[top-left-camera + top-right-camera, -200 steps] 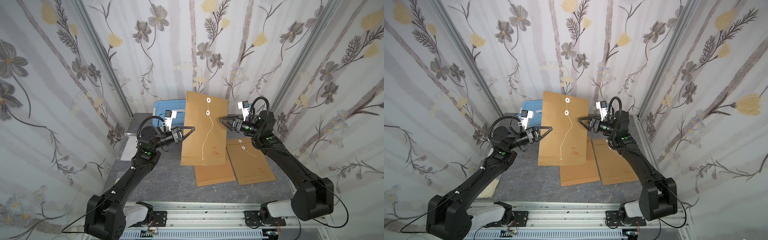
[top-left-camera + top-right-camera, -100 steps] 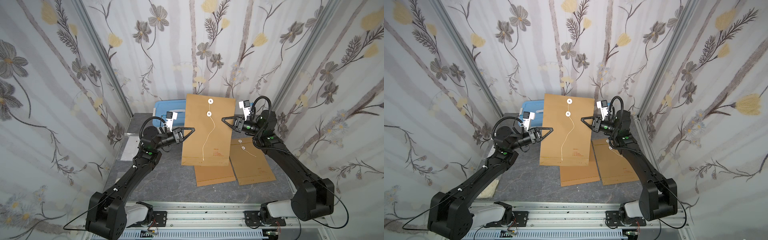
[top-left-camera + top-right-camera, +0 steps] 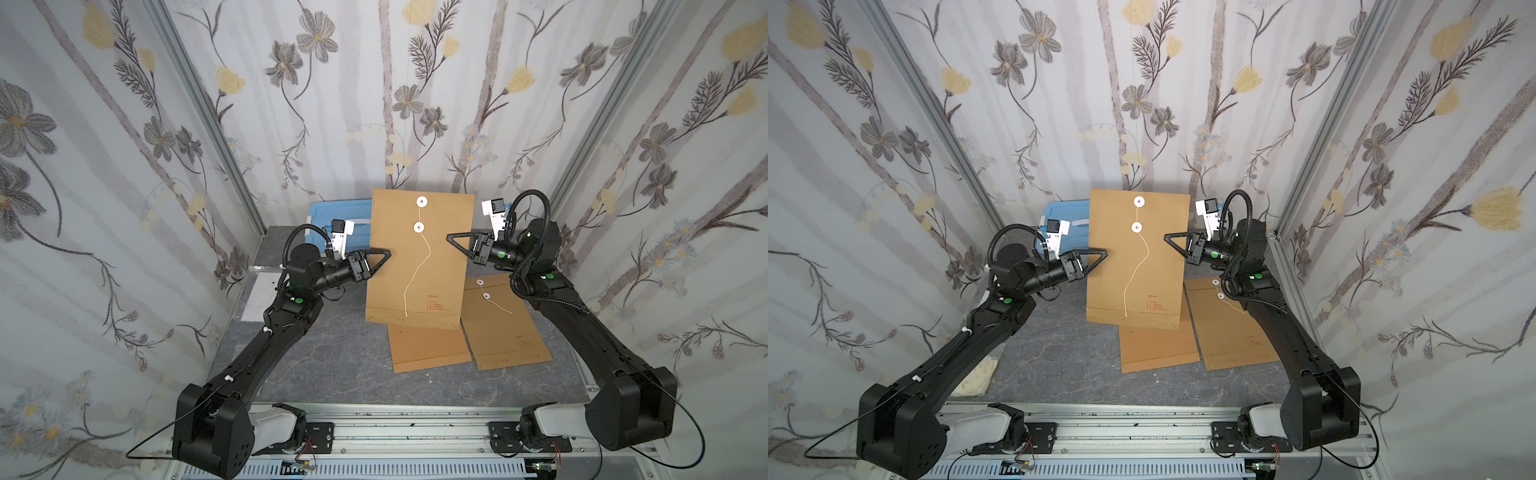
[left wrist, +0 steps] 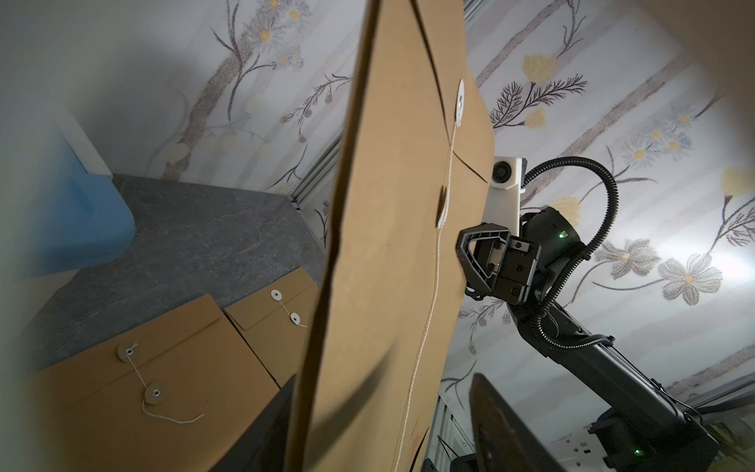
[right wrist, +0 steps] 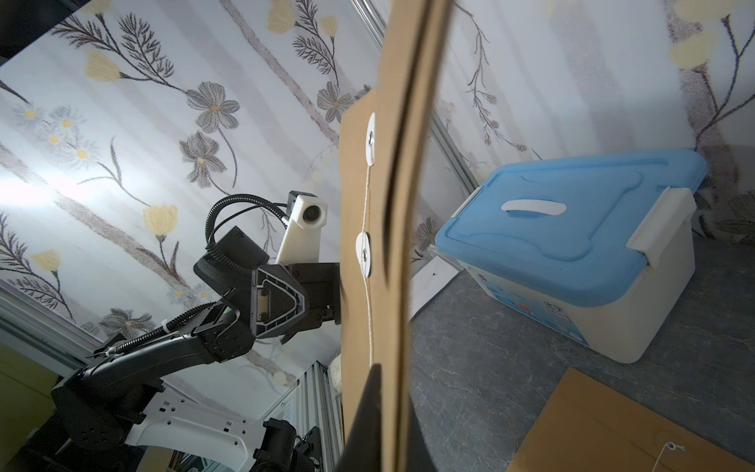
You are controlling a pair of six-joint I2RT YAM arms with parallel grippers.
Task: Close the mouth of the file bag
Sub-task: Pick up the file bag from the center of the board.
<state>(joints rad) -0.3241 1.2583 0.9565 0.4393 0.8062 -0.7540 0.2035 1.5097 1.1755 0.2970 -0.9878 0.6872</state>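
Note:
A brown file bag [image 3: 419,266] [image 3: 1138,266] stands upright above the table between my two arms. Two white discs [image 3: 422,202] sit near its top. A white string [image 3: 415,274] runs from them and hangs loose down its front. My right gripper [image 3: 449,237] [image 5: 388,433] is shut on the bag's right edge. My left gripper [image 3: 387,252] [image 4: 384,441] is open at the left edge. The bag [image 4: 388,245] passes between its spread fingers [image 4: 494,425] without being pinched.
Two more brown file bags [image 3: 428,345] [image 3: 503,320] lie flat on the grey table, under and to the right of the raised one. A blue-lidded white box [image 3: 336,212] stands at the back left. Flowered walls close in on three sides.
My right gripper has shut on the bag's right edge and my left gripper has opened, letting go of the left edge. The bag has shifted slightly to the right.

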